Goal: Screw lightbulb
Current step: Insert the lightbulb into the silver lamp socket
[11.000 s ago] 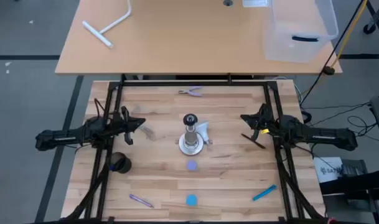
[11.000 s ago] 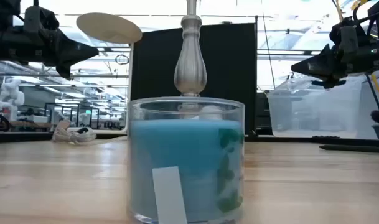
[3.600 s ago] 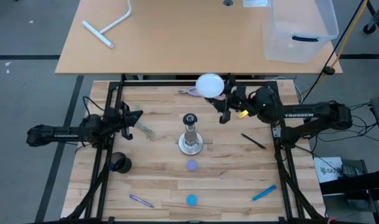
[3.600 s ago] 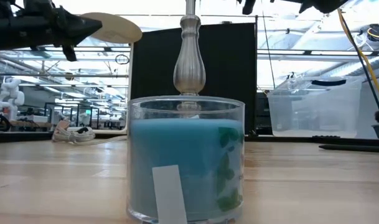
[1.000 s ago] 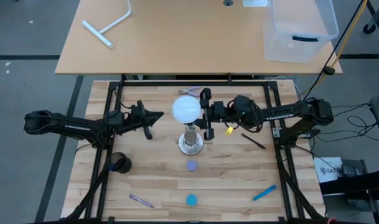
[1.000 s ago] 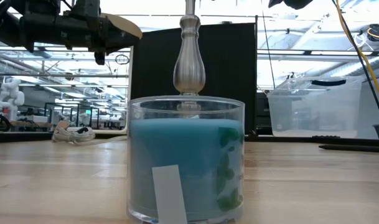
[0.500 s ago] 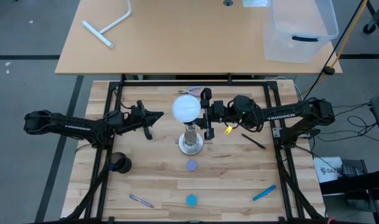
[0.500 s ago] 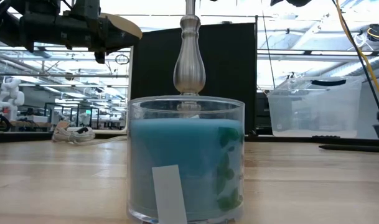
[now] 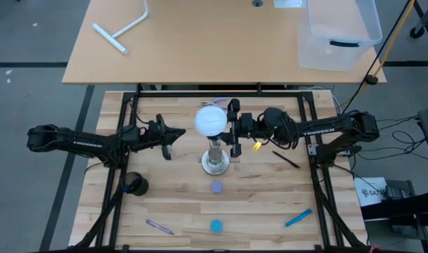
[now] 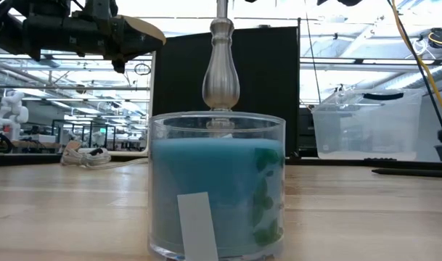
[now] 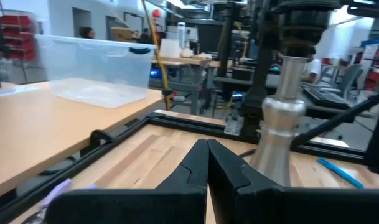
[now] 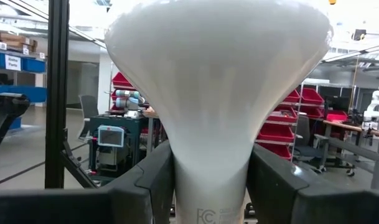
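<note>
The right gripper (image 9: 230, 126) clamped the neck of the upright lightbulb (image 9: 210, 121) directly above the socket stand (image 9: 214, 160); the left gripper (image 9: 173, 135) waited beside it, closed and empty.

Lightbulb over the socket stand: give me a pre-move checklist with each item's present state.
1. Right hand grips the lightbulb at its neck: ok.
2. Lightbulb above the socket stand in the high view: ok.
3. Screw base seated in the socket: cannot tell, hidden under the globe.
4. Left hand shut, empty, beside the stand without touching it: ok.
5. Stand upright on its round base: ok.
</note>
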Controlling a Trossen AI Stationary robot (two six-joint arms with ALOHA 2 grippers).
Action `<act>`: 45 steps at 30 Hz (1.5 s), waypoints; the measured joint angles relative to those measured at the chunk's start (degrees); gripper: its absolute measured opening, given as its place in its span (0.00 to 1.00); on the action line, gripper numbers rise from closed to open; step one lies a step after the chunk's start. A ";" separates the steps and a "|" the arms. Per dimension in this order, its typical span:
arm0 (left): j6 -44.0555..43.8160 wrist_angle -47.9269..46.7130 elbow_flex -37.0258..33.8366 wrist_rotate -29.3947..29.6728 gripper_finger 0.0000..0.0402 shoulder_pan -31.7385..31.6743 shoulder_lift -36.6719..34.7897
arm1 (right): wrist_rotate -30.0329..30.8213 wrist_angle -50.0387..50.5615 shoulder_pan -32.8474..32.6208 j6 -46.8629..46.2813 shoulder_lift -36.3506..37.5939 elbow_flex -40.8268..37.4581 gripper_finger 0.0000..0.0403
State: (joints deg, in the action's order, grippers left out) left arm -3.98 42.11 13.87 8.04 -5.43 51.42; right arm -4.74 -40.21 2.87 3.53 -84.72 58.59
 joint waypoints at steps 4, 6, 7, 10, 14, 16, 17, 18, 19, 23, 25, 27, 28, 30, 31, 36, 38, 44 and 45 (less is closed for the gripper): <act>0.02 -0.03 0.00 0.03 0.01 -0.01 0.00 | 0.39 1.88 0.00 -1.30 0.93 -0.04 0.40; 0.04 -0.01 0.00 0.01 0.01 0.00 0.00 | 0.73 2.62 0.00 -1.40 1.41 -0.04 0.40; 0.06 -0.01 0.00 0.01 0.01 -0.02 0.02 | 0.76 3.07 0.00 -1.40 1.55 -0.04 0.40; 0.06 -0.01 0.00 0.01 0.01 -0.01 0.00 | 0.78 3.94 0.00 -2.45 1.59 -0.06 0.40; 0.06 0.01 0.00 0.01 0.01 -0.02 0.00 | 0.78 4.49 0.00 -3.15 1.57 -0.09 0.40; 0.06 -0.07 0.00 0.01 0.01 0.00 0.02 | 0.78 4.51 0.00 -3.44 1.57 -0.09 0.40; 0.06 -0.01 0.00 0.01 0.01 0.00 0.00 | 0.78 4.57 0.00 -3.53 1.55 -0.11 0.40; 0.06 -0.01 0.00 0.01 0.01 0.00 0.00 | 0.78 4.62 0.00 -3.74 1.55 -0.13 0.40; 0.08 -0.03 0.00 0.01 0.01 -0.02 0.00 | 0.78 4.85 0.00 -3.91 1.55 -0.13 0.40; 0.10 -0.01 0.00 0.01 0.01 0.00 0.00 | 1.88 6.16 0.00 -4.55 1.57 -0.07 0.40; 0.10 -0.03 0.00 0.01 0.01 0.00 0.00 | 2.02 6.60 0.00 -4.59 1.59 -0.07 0.40; 0.19 -0.03 0.00 0.01 0.01 -0.02 0.00 | 2.07 6.73 0.00 -4.79 1.59 -0.07 0.40; 0.21 -0.03 0.00 0.01 0.01 -0.01 0.00 | 2.08 6.82 0.00 -4.79 1.59 -0.07 0.40; 0.21 -0.03 0.00 0.01 0.01 -0.01 0.00 | 2.09 7.19 -0.02 -4.81 1.59 -0.07 0.40; 0.21 -0.03 0.00 0.01 0.01 0.00 0.00 | 2.09 7.35 -0.02 -4.81 1.59 -0.07 0.40; 0.52 0.22 0.00 0.01 0.01 0.00 0.00 | 2.11 7.55 -0.02 -4.81 1.59 -0.04 0.40; 1.52 1.71 0.00 0.01 0.01 -0.01 0.00 | 2.11 7.58 -0.02 -4.77 1.59 -0.04 0.40; 1.56 6.62 0.27 0.01 0.01 -0.01 0.00 | 2.11 7.63 -0.02 -4.72 1.57 -0.04 0.40; 1.52 6.33 0.83 -0.03 0.01 -0.02 0.00 | 2.08 7.64 -0.04 -4.70 1.57 -0.04 0.40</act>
State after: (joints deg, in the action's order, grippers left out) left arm -2.46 48.45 14.70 8.01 -5.45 51.42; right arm -2.66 -32.57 2.83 -1.17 -83.15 58.54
